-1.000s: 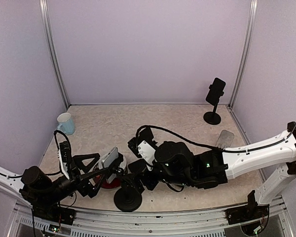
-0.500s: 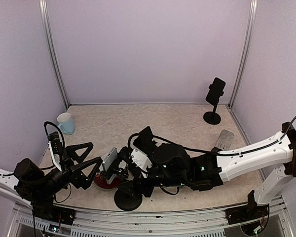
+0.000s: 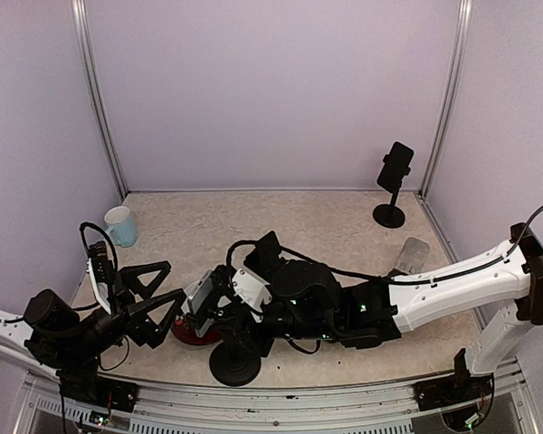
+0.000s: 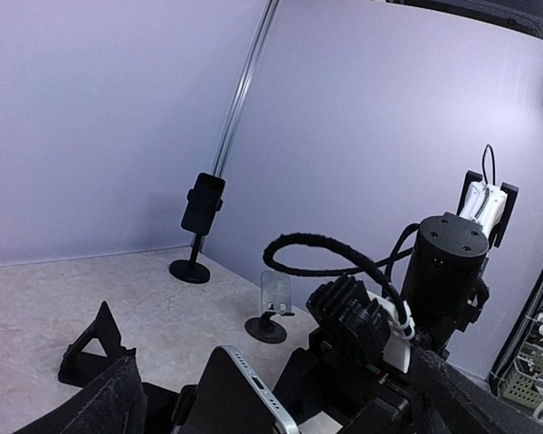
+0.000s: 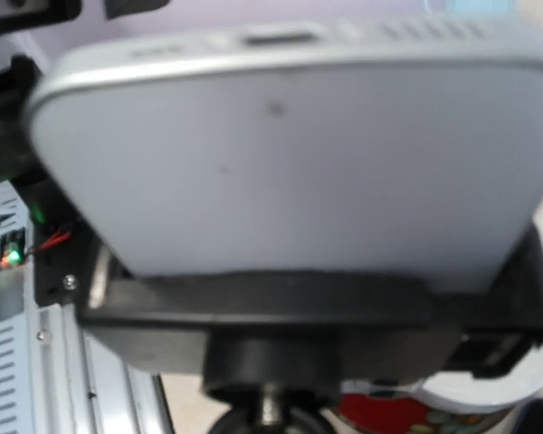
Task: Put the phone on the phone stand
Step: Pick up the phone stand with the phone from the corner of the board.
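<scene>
Left pincer (image 3: 163, 287) now sits drawn back, lower left, wide, empty. Phone (image 3: 202, 291) looks seated on phone stand (image 3: 234, 363). Right pincer (image 3: 222, 294) spread: partly open; whether closing, cannot tell. Its retreat remains.

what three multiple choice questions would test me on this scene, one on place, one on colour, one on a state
1. Where is the pale blue ceramic mug? A right rear corner B far left side C on a stand
2. What colour is the rectangular phone clamped upright at right rear? A silver B red C black
3. The left pincer is: A open B shut on the mug C shut on a phone
B, it sits far left; C, it shows dark; A, its fingers are spread with nothing between.
</scene>
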